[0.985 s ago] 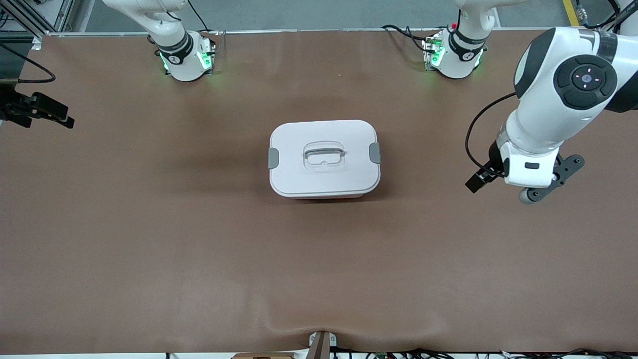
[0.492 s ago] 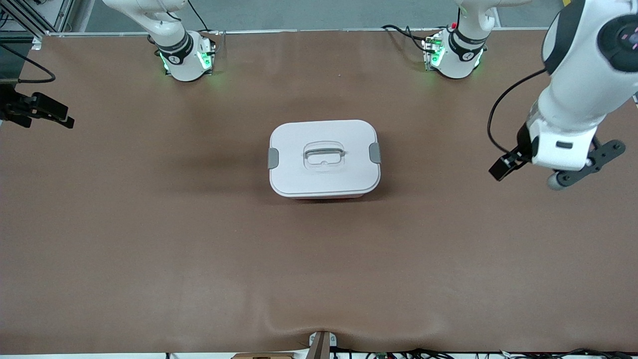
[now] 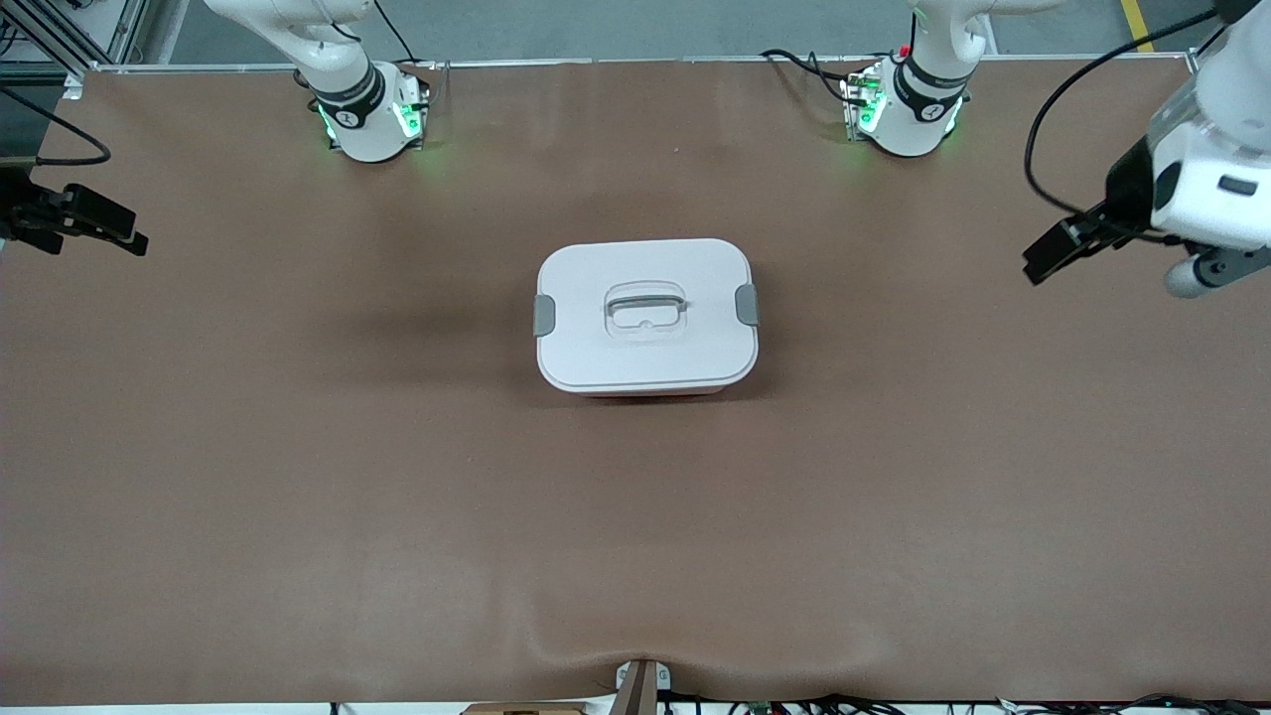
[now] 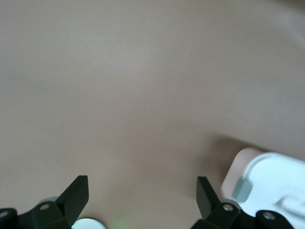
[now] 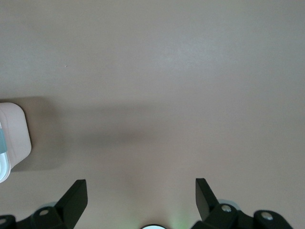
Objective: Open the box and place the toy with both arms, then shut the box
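Observation:
The box (image 3: pixel 645 313) stands at the table's middle with its white lid on and both grey clips (image 3: pixel 544 315) against its sides. A thin pink strip of the tub shows under the lid. The toy is out of view. My left gripper (image 4: pixel 142 195) is open and empty, up over bare table at the left arm's end, away from the box (image 4: pixel 267 186). My right gripper (image 5: pixel 141 195) is open and empty over bare table at the right arm's end, with a corner of the box (image 5: pixel 12 138) at the view's edge.
The brown table mat (image 3: pixel 397 497) is bare around the box. The two arm bases (image 3: pixel 372 114) (image 3: pixel 904 109) glow green along the table edge farthest from the front camera. The left arm's hand (image 3: pixel 1206 199) hangs at its table end; the right arm's wrist bracket (image 3: pixel 74 218) shows at the other.
The left arm has swung away from the box, toward its end of the table and toward the bases. The right arm and the box have not moved.

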Tool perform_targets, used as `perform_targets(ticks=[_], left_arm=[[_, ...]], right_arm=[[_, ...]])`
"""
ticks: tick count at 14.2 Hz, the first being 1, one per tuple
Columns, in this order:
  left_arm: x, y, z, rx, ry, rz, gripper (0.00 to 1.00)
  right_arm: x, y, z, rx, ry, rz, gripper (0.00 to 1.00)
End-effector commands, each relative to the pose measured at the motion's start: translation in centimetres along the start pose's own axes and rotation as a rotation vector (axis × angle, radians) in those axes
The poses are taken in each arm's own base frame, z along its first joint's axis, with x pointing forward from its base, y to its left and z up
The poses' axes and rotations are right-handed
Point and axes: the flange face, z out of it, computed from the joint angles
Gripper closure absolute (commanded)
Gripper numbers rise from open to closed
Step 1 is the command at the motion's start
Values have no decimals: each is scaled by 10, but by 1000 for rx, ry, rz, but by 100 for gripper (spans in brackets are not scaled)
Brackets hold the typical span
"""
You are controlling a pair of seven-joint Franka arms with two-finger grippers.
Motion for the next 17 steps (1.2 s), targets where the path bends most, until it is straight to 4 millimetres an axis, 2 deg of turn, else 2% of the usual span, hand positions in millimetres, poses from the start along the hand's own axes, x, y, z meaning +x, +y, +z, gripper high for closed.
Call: perform_targets(ticks=[1,3,5,8,9,10,17], left_arm=[[-12,-32,-21,-8,-15,155,0],[-21,-44,-23,8,-66,198,0],[-35,-55,-34,10,-83,223,0],[-22,-80,-30,-2,-89,310,0],[-10,-96,-22,-11,-89,322,0],[-4,-101,-15,-31,-86,333,0],[5,-99,-7,-32,-40,307,0]], right_arm=[[1,0,-4,6,3,6,0],[1,0,-4,6,3,6,0],[1,1,-4,7,3,7,0],[1,1,-4,7,1,7,0],[1,1,-4,7,1,7,0],[1,0,-4,6,1,6,0],[1,0,-4,6,1,6,0]])
